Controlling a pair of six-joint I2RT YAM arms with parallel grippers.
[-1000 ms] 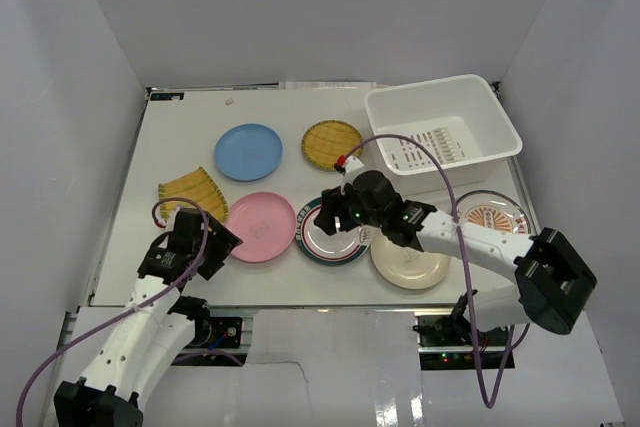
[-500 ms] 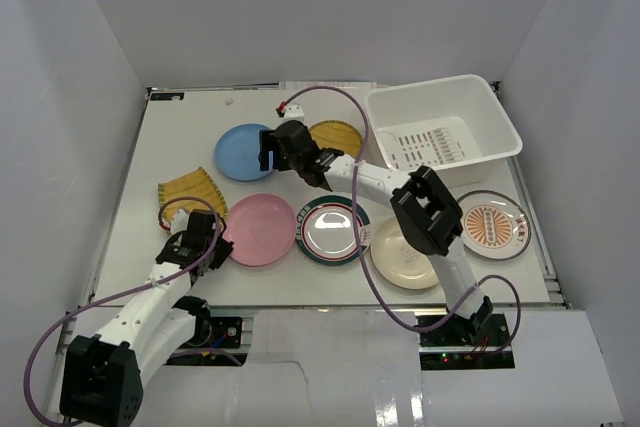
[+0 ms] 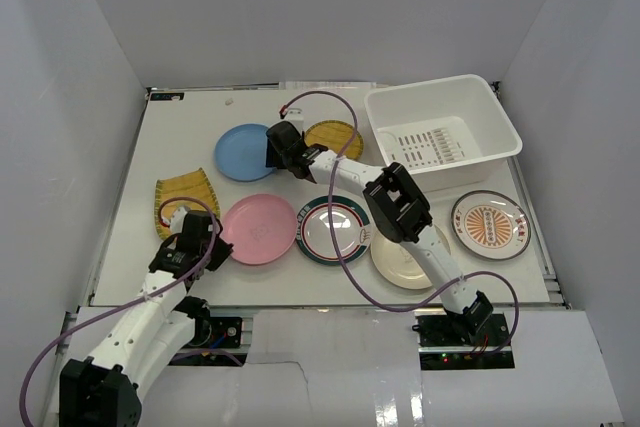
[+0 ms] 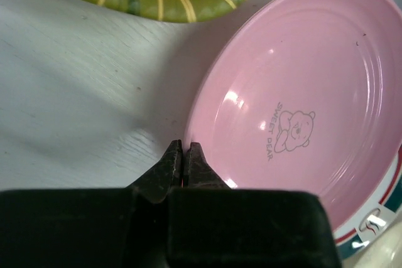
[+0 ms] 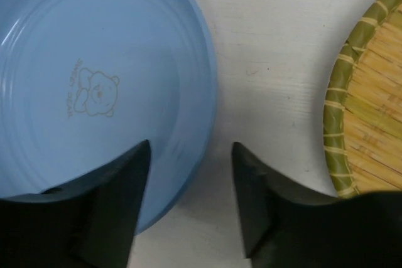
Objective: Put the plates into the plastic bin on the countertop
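My left gripper point(image 4: 184, 145) is shut on the near left rim of the pink plate point(image 4: 301, 92), which lies on the countertop point(image 3: 130, 247). The right gripper point(image 5: 191, 145) stands open astride the right rim of the blue plate point(image 5: 94, 80), with one finger over the plate and the other over bare countertop beside the yellow woven plate point(image 5: 370, 92). From above, the pink plate point(image 3: 258, 228) lies front left and the blue plate point(image 3: 243, 151) behind it. The white plastic bin point(image 3: 500, 117) stands at the back right, with no plates in it.
A yellow ribbed plate point(image 3: 184, 192) lies left of the pink one. The green-rimmed plate point(image 3: 333, 231), the cream plate point(image 3: 410, 257) and the orange-sunburst plate point(image 3: 490, 224) lie along the front. The right arm stretches over the cream plate. Pale walls surround the countertop.
The left gripper closed on the pink plate's rim. The right arm swung from the green-rimmed plate back to the blue plate's edge, and its jaws narrowed.
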